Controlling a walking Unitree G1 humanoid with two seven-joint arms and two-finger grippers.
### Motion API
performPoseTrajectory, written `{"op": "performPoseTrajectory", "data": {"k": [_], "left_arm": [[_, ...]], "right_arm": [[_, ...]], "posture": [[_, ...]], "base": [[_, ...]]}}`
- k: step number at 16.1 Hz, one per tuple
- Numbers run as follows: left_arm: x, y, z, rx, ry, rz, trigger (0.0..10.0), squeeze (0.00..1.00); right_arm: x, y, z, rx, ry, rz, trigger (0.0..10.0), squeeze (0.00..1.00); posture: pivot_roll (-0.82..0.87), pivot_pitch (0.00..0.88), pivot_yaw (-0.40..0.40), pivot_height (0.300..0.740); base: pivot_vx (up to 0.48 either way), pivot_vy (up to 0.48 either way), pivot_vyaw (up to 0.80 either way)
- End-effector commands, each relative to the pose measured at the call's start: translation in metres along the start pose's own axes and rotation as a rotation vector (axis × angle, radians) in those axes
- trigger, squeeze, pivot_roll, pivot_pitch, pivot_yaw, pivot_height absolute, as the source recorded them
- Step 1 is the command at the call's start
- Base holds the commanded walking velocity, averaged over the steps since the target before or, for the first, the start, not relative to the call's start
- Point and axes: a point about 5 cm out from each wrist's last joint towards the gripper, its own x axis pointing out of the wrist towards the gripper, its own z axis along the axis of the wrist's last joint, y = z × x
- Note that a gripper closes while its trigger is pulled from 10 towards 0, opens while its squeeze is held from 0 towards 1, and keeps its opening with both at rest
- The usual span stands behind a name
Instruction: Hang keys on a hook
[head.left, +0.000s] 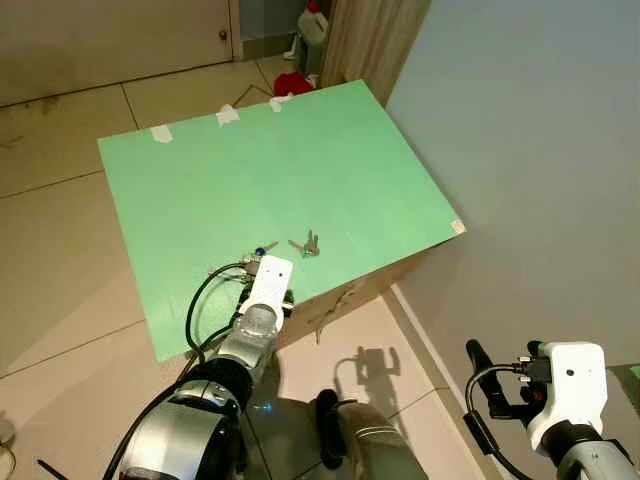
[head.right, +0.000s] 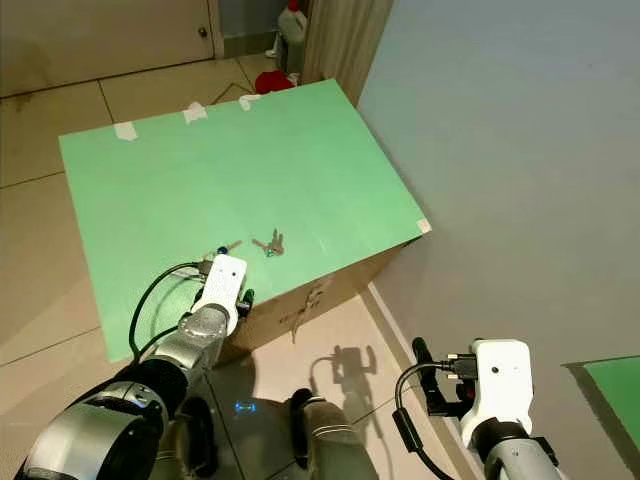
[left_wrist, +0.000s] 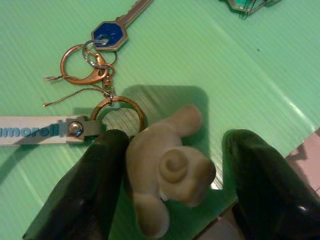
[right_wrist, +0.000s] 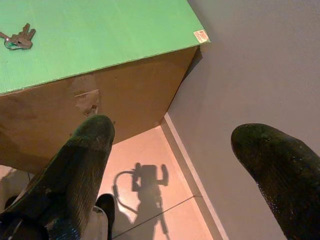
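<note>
A keychain lies near the front edge of the green-covered box (head.left: 250, 170). It has a blue-headed key (left_wrist: 111, 34), copper rings with a clasp (left_wrist: 85, 62), a white printed strap (left_wrist: 30, 131) and a beige figure charm (left_wrist: 167, 167). My left gripper (left_wrist: 175, 150) is open right over it. The charm lies between its fingers, against one black finger (left_wrist: 87, 190). A second bunch of keys (head.left: 310, 243) lies a little further right on the sheet. My right gripper (right_wrist: 175, 145) hangs open and holds nothing, higher than the box top, off to the right by the wall.
The box is brown cardboard (right_wrist: 115, 105) and stands against a grey wall (head.left: 530, 150) on its right. Tape strips (head.left: 226, 115) hold the sheet's far edge. Behind the box are a red object (head.left: 293, 83), a white bottle (head.left: 313, 24) and a curtain (head.left: 370, 40). Tiled floor (head.left: 50, 250) lies to the left.
</note>
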Motion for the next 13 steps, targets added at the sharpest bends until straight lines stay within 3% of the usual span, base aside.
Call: {"op": "performPoseTrajectory", "data": {"k": [1, 4, 6, 8, 11, 13], "left_arm": [[-0.003, -0.003, -0.023, -0.027, 0.101, -0.018, 0.0, 0.00], [-0.002, 0.001, -0.022, -0.028, 0.078, -0.030, 0.0, 0.00], [-0.002, 0.002, -0.016, -0.077, 0.040, -0.043, 0.0, 0.00], [-0.001, 0.001, -0.004, -0.089, -0.022, -0.075, 0.0, 0.00], [-0.001, -0.001, -0.003, -0.104, -0.022, -0.095, 0.0, 0.00], [0.001, 0.001, 0.014, -0.110, -0.091, -0.122, 0.0, 0.00]], "right_arm": [[-0.003, -0.004, -0.008, -0.007, 0.045, -0.021, 10.0, 0.00], [0.001, -0.002, -0.007, -0.005, 0.041, -0.012, 10.0, 0.00], [0.003, -0.002, -0.007, -0.004, 0.037, -0.010, 10.0, 0.00], [0.006, -0.001, -0.006, -0.003, 0.034, -0.005, 10.0, 0.00], [0.011, 0.001, -0.008, 0.006, 0.031, -0.003, 10.0, 0.00], [0.022, 0.005, -0.007, 0.017, 0.010, 0.000, 10.0, 0.00]], "posture": [[-0.44, 0.318, -0.158, 0.740], [-0.43, 0.304, -0.152, 0.740], [-0.42, 0.298, -0.150, 0.740], [-0.41, 0.299, -0.147, 0.740], [-0.40, 0.282, -0.136, 0.740], [-0.37, 0.247, -0.110, 0.740]], "base": [[0.000, 0.000, 0.00], [0.000, 0.000, 0.00], [0.000, 0.000, 0.00], [0.000, 0.000, 0.00], [0.000, 0.000, 0.00], [0.000, 0.000, 0.00]]}}
